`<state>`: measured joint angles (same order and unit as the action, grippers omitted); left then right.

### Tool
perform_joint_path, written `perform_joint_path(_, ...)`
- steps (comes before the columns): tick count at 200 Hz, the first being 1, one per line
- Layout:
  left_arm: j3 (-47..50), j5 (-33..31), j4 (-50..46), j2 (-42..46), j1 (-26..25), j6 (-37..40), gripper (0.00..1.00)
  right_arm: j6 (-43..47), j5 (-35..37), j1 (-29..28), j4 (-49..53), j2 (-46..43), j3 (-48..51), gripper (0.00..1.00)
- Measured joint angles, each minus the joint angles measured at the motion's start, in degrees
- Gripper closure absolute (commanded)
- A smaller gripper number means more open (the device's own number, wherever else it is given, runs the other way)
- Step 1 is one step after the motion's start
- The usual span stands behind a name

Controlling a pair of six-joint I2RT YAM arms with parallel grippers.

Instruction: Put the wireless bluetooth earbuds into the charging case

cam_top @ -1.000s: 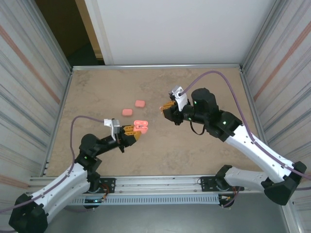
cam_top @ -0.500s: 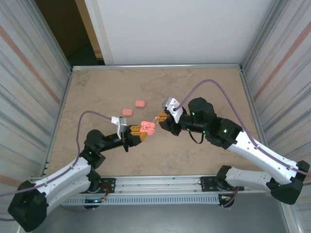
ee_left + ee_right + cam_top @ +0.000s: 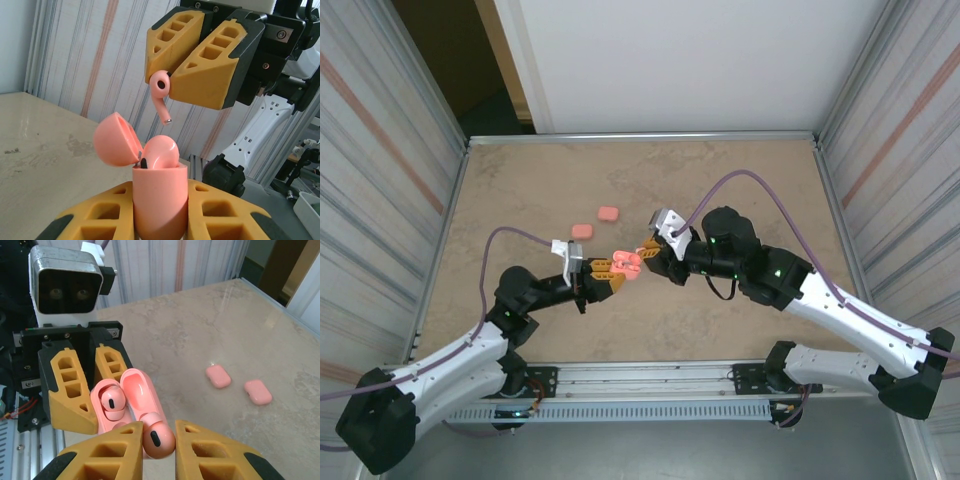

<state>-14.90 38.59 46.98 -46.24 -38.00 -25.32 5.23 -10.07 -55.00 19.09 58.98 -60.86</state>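
Observation:
My left gripper is shut on the pink charging case, held upright above the table with its lid hinged open. One earbud sits in the case. My right gripper is shut on another salmon-pink earbud, which hangs stem-down just above and beyond the open case, apart from it. In the top view the left gripper and right gripper meet at the case near the table's middle.
Two closed pink cases lie on the tan table behind the grippers, also visible in the right wrist view as one case and the other. Metal rails ring the table.
The left arm has carried the open case right toward the middle. The right gripper has come left and down with its earbud, closing the gap to the case.

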Motion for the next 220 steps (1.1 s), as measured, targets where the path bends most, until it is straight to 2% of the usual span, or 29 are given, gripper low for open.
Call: perform_joint_path(220, -0.11, -0.02, -0.02, 0.0, -0.39, 0.22, 1.0, -0.04, -0.26, -0.98, -1.14, 0.79, 2.58, 0.79)
